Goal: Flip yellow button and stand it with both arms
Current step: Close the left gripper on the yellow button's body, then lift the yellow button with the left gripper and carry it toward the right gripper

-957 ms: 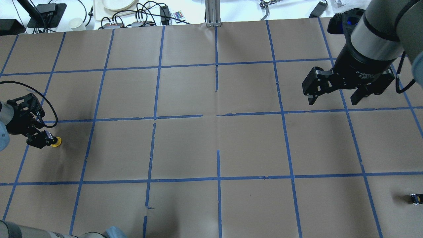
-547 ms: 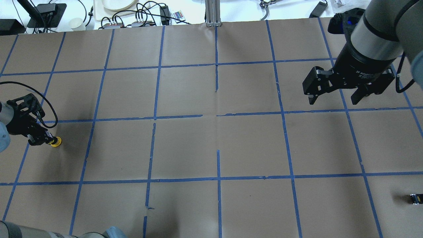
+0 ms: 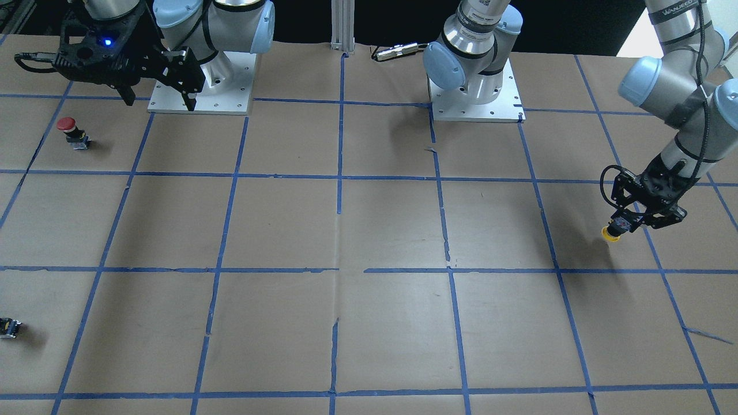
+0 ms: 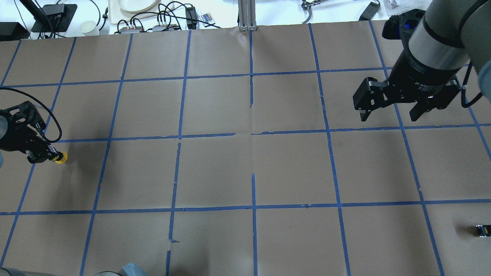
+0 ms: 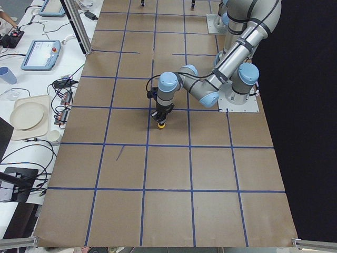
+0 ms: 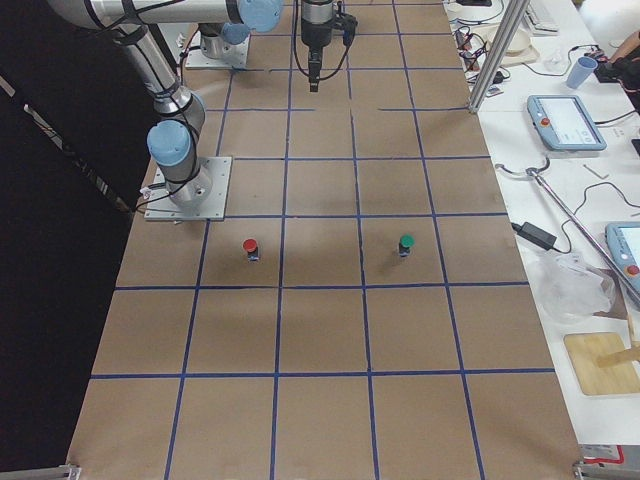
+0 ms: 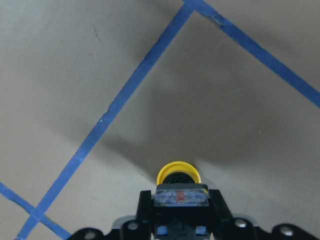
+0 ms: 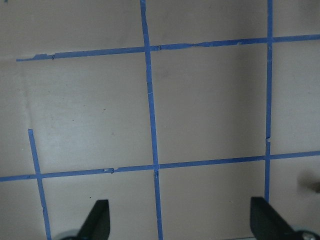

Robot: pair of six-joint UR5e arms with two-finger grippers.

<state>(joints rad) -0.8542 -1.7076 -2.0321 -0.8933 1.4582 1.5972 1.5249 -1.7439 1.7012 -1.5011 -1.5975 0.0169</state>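
The yellow button (image 4: 60, 157) is at the table's left edge, its grey base clamped between the fingers of my left gripper (image 4: 43, 155). The left gripper is shut on it. The yellow cap (image 7: 177, 174) points away from the wrist toward the paper. It is low over the brown table cover (image 4: 215, 172), not touching it. It also shows in the front view (image 3: 610, 233) and the left side view (image 5: 161, 125). My right gripper (image 4: 389, 111) is open and empty, high over the far right of the table. Its fingers (image 8: 97, 220) frame bare paper.
A red-capped button (image 3: 68, 128) stands near the right arm's base plate (image 3: 199, 106). A green-capped button (image 6: 405, 243) stands beside it in the right side view. A small dark part with a yellow mark (image 4: 481, 230) lies at the near right edge. Cables and gear line the far edge.
My left gripper closed on the button's base, then drew it a little to the left and away from the robot. The right gripper barely moved.
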